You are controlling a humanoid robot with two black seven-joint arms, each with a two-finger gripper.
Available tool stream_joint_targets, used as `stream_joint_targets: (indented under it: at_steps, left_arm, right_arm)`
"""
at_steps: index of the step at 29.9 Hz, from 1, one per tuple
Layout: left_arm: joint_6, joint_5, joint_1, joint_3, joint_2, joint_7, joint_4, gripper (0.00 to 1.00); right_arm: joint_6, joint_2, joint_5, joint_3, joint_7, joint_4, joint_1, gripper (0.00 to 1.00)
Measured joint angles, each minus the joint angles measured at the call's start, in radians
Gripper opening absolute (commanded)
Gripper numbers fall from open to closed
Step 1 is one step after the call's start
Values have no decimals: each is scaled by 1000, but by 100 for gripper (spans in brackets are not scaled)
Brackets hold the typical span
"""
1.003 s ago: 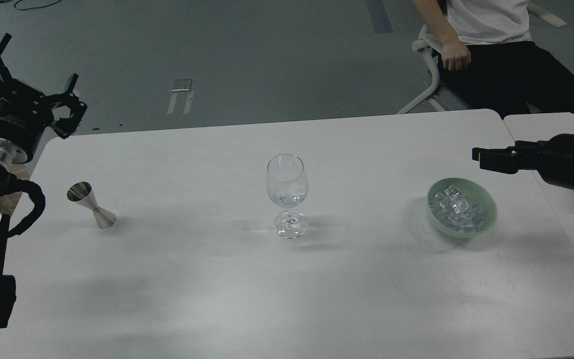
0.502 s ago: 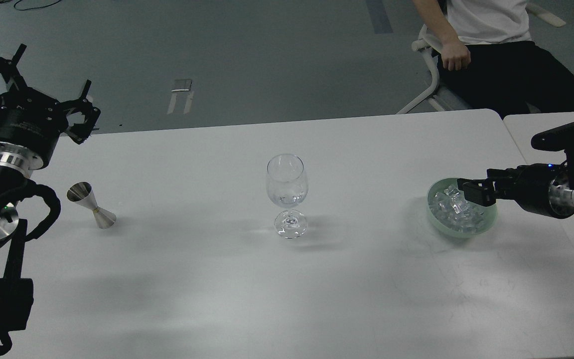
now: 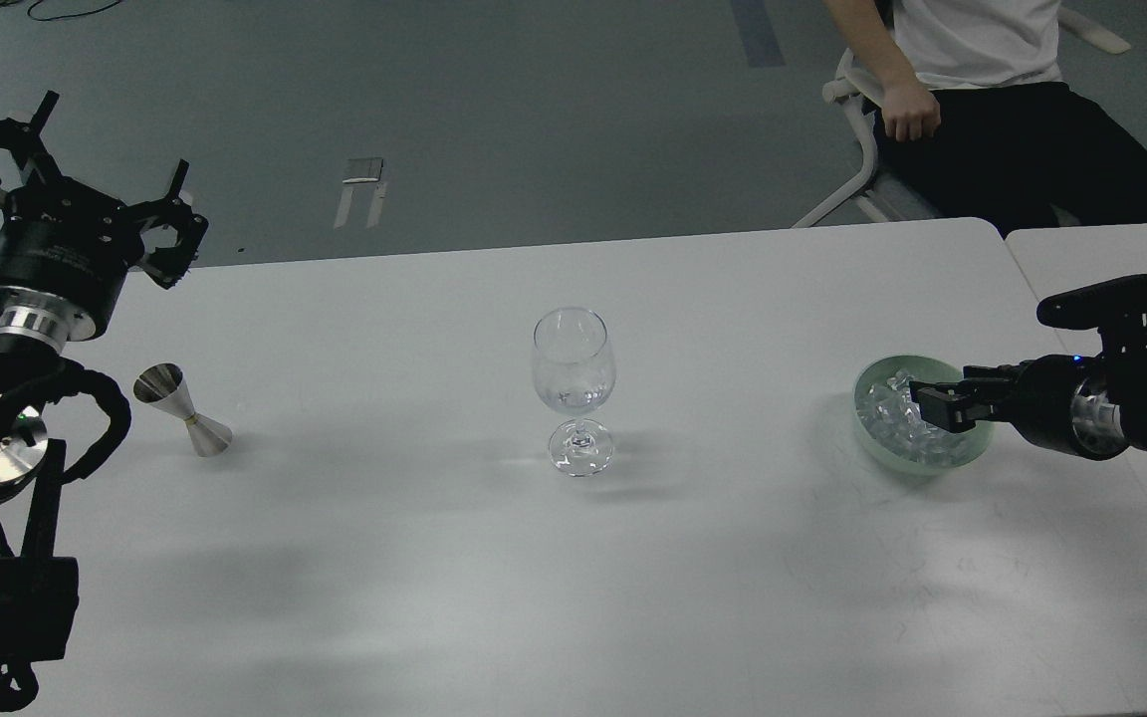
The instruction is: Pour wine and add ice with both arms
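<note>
A clear stemmed wine glass [image 3: 573, 388] stands at the table's middle with a little clear wine [image 3: 573, 399] in the bottom of its bowl. A steel jigger [image 3: 182, 409] stands at the left. A green bowl [image 3: 870, 438] at the right holds a heap of ice [image 3: 884, 408]. My right gripper [image 3: 934, 406] comes in from the right and is lowered into the bowl, over the ice; its fingers look like one dark block. My left gripper [image 3: 86, 174] is open and empty, raised above the table's far left corner, behind the jigger.
The white table [image 3: 534, 558] has its far edge just behind the glass area. A second white table [image 3: 1091, 254] adjoins at the right. A seated person [image 3: 982, 90] is behind the far right corner.
My right gripper has moved left and down, from above and right of the bowl into it. My left gripper has shifted slightly right. The glass, jigger and bowl have not moved.
</note>
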Motion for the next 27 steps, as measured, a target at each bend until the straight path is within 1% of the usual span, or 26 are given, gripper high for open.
stream_joint_targets:
  at_steps: [11,18,23,26,27]
  left_arm:
    - [7,-4,1,-5,-10,0,1,97]
    - [9,-6,9,-11,-23,4,0,97]
    - [18,-12,13,-10,-28,8,-4,97]
    - [19,-13,13,-9,-30,9,-5,97]
    - [19,-13,14,-9,-30,9,-5,97]
  right_arm:
    - [0,65,-47,-1,-4,-31,-9,62]
    - [0,68,-52,-26,-20,-27,-4,62]
    - [0,68,-62,-40,-22,-27,-1,61]
    - [0,68,-63,-40,-28,-29,-1,59]
    - [0,68,-63,-40,-30,-29,-1,57]
